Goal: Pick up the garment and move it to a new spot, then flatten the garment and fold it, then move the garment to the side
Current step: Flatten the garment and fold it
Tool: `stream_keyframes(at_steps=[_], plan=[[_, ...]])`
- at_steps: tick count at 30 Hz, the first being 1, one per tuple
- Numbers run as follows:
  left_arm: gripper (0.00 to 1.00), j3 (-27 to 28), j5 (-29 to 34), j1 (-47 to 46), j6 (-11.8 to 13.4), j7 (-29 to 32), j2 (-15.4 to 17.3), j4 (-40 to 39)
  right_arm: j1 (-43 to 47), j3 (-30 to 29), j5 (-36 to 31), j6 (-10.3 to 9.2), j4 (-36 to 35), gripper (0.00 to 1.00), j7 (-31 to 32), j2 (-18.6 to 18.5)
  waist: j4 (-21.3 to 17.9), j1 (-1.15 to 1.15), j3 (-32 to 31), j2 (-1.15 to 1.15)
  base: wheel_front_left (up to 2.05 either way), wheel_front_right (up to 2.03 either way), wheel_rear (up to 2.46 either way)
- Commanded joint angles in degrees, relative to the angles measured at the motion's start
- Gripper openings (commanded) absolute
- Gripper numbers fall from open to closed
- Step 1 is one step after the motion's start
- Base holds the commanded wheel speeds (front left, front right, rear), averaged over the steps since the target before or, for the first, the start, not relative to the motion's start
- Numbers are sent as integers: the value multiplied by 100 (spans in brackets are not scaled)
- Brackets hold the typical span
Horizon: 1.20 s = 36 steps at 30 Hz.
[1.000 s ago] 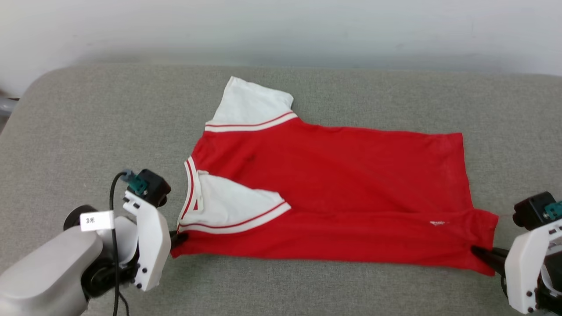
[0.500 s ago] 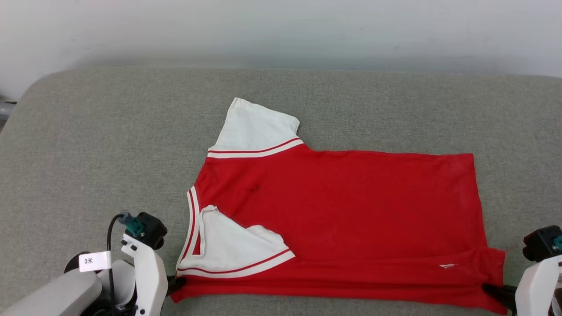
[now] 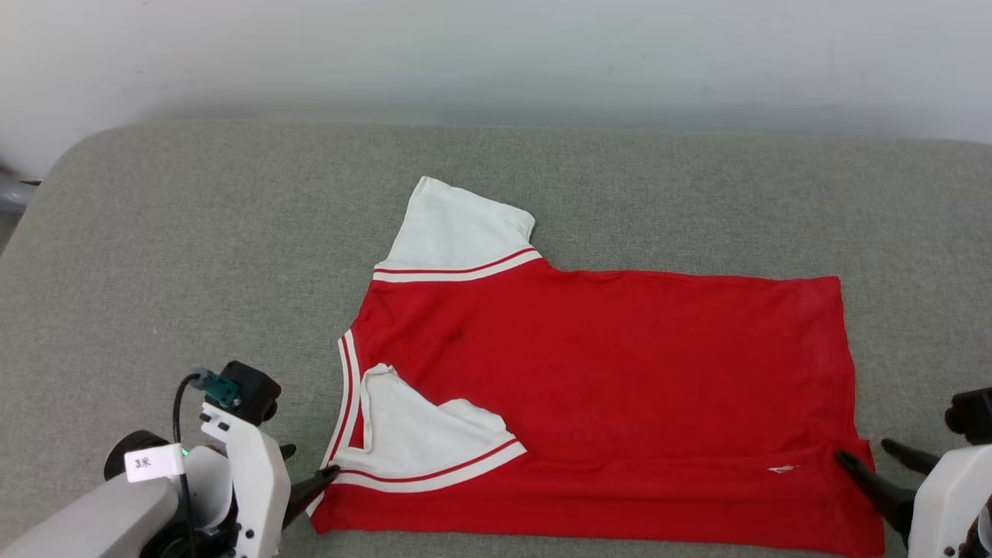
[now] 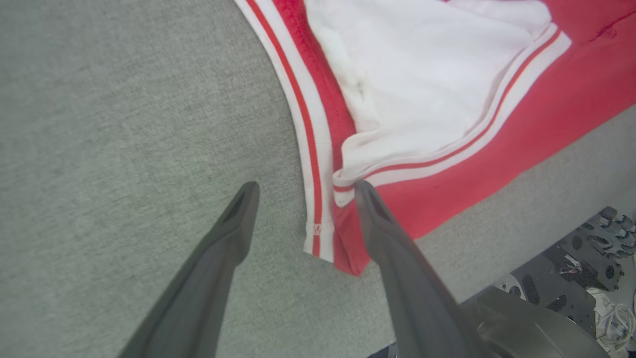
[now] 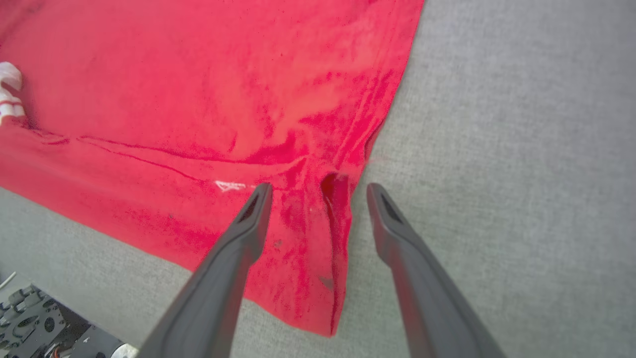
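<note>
The garment (image 3: 604, 364) is a red shirt with white sleeves and striped trim. It lies flat on the grey cushion, collar to the left, hem to the right. One white sleeve (image 3: 457, 225) sticks out at the back; the other (image 3: 418, 434) is folded onto the body. My left gripper (image 3: 310, 461) stands open at the near collar corner, its fingers straddling the striped trim (image 4: 318, 149). Open too, my right gripper (image 3: 864, 451) straddles the near hem corner (image 5: 338, 219). Neither holds the garment (image 5: 198, 89).
The grey padded surface (image 3: 194, 256) stretches wide on all sides of the shirt, with a pale wall (image 3: 496, 54) behind it. Its near edge runs just below the shirt, and parts of the robot's base (image 4: 571, 278) show beyond it.
Both grippers have opened and let go of the shirt's near corners, which now rest on the cushion. The shirt has been pulled nearer to me, so it sits lower in the picture.
</note>
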Motion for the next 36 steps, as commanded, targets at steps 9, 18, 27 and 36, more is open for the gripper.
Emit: stream_keyframes(at_steps=[9,18,27,36], plan=[[100,520,487,-476,350,-930,275,-303,-134,-983,-1006,-6,-640,100,-1684,811,-85,0,-117,0,0,0,0],[100,969,1003,-1439,679,-1637,-37,90,-229,-1506,-2242,-6,-1333,100,-2663,1881,-380,0,328,0,0,0,0],[100,971,829,-2832,53,-542,-380,733,-478,-1330,-2527,-6,-1751,100,-2631,2278,-779,0,1205,0,0,0,0],[100,743,206,-4234,-250,1860,-577,1439,-738,-1226,-2551,-6,-1952,100,-2617,2329,-1046,0,2036,0,0,0,0]])
